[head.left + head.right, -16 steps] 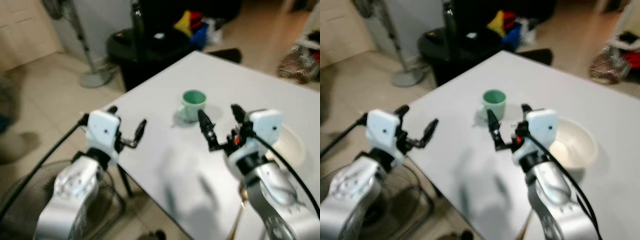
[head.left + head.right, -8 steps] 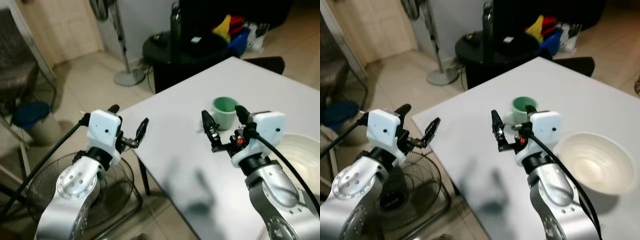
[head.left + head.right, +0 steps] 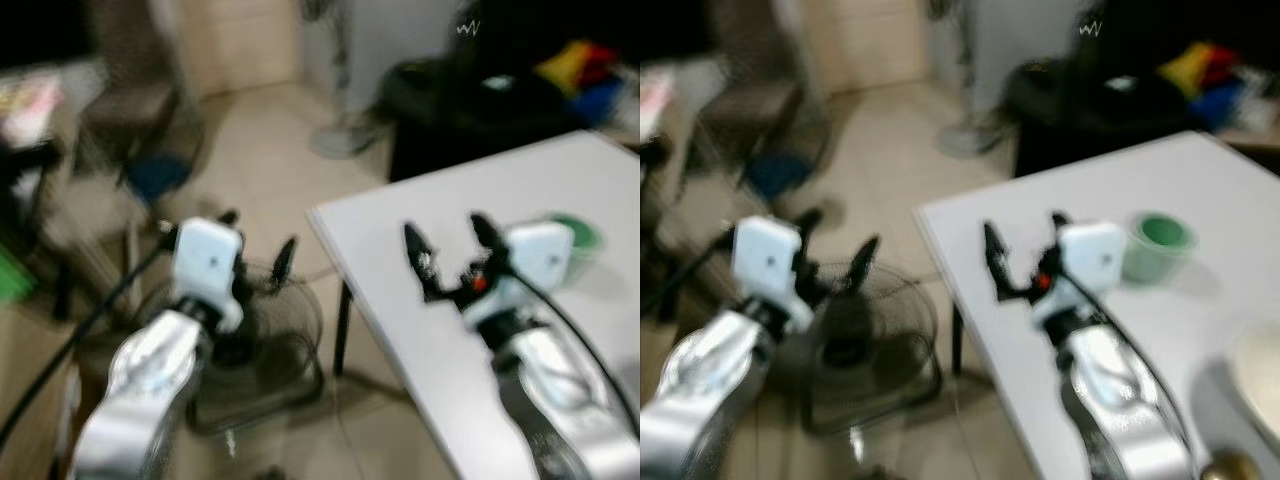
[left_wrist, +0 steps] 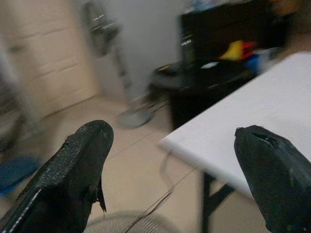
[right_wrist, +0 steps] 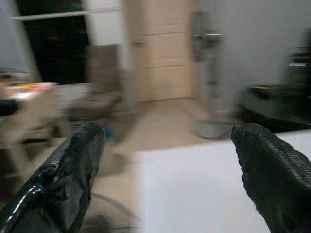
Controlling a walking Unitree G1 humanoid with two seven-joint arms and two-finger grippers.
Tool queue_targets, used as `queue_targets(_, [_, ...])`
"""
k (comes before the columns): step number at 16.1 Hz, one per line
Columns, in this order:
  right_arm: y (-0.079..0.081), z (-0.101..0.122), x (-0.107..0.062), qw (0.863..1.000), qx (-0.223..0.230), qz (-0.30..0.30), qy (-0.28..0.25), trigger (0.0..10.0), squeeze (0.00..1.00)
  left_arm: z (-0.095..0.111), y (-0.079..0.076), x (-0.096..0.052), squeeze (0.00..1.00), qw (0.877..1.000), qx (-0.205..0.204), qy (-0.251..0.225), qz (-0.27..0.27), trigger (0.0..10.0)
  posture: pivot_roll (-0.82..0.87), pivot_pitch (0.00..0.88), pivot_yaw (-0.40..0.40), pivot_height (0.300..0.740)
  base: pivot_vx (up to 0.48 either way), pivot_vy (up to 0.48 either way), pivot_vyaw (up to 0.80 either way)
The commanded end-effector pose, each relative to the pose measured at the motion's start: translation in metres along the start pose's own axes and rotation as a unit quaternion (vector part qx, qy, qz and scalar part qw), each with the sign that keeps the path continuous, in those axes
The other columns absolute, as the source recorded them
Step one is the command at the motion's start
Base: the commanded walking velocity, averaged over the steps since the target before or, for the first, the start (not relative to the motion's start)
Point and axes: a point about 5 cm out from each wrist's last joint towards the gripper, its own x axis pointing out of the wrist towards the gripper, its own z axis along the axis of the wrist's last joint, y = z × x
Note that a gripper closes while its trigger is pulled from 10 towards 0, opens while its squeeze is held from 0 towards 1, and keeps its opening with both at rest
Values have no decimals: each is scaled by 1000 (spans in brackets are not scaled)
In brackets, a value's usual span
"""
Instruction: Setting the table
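Observation:
A green cup (image 3: 575,236) stands on the white table (image 3: 400,215), just beyond my right wrist. The rim of a white bowl (image 3: 1262,372) shows at the right edge. My right gripper (image 3: 444,228) hovers open and empty above the table near its left corner; in the right wrist view the right gripper (image 5: 170,133) looks across the table corner into the room. My left gripper (image 3: 258,232) is open and empty off the table, over the floor; the table corner (image 4: 228,136) lies ahead of it in the left wrist view. All views are blurred.
A round wire fan (image 3: 270,330) lies on the floor under my left arm. A standing fan's base (image 3: 340,135) and a black round stand (image 3: 470,95) with coloured items are beyond the table. A chair (image 3: 125,110) and a blue object (image 3: 160,175) stand far left.
The whole picture has shifted right and blurred: the camera has swung left. Both grippers keep the same open pose before me. The cup and bowl stay put on the table.

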Motion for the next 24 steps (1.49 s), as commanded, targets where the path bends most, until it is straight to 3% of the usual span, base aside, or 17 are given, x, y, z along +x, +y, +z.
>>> queue_targets(1, [-4, 2, -2, 1000, -5, -5, -3, 10000, 1000, 4, -2, 1, 0, 1000, 0, -8, -2, 10000, 91, 0, 57, 740, 0, 334, 800])
queue_targets(12, [-6, 1, -1, 1000, -2, -11, -2, 10000, 1000, 6, 0, 2, 0, 1000, 3, -9, -2, 10000, 88, 0, 61, 740, 0, 334, 800])
queue_targets(20, [-10, -2, 1, 999, 21, -28, 5, 10000, 1000, 7, 0, 2, 0, 1000, 9, -11, -4, 10000, 90, 0, 58, 740, 0, 320, 0])
queue_targets(21, [-11, -3, 2, 999, 28, -33, 11, 10000, 894, 8, 0, 3, 0, 1000, 12, -12, -6, 10000, 90, 0, 58, 740, 0, 0, 0])
queue_targets(22, [-15, -9, 7, 997, 47, -50, 41, 10000, 0, 9, -1, 5, 0, 1000, 13, -12, -15, 10000, 85, 0, 63, 740, 0, 0, 0])
queue_targets(24, [-19, -13, 11, 994, 65, -63, 61, 10000, 0, 10, -1, 6, 0, 1000, 14, -10, -25, 10000, 84, 0, 64, 740, 0, 0, 0])
